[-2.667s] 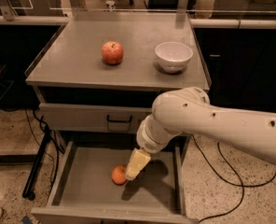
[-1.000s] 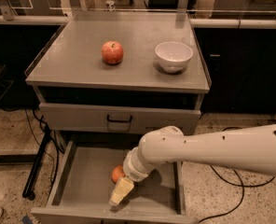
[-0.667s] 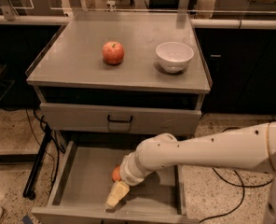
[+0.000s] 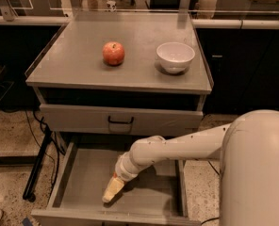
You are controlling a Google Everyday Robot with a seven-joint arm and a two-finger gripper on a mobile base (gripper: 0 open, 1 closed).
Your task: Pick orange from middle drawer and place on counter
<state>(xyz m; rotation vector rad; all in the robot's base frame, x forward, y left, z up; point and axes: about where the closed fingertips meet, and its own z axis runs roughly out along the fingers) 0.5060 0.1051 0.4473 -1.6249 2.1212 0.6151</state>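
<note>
Lowered deeper into open drawer, tool hides most of the orange; grip still open; closing blind may knock it away.

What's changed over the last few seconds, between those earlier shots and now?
The claw slid from the middle of the drawer toward its front edge, and the arm swung lower across it. The orange that lay beside the claw is almost fully covered now, behind the wrist; it hasn't been grabbed. The apple and bowl stayed put on the counter.
</note>
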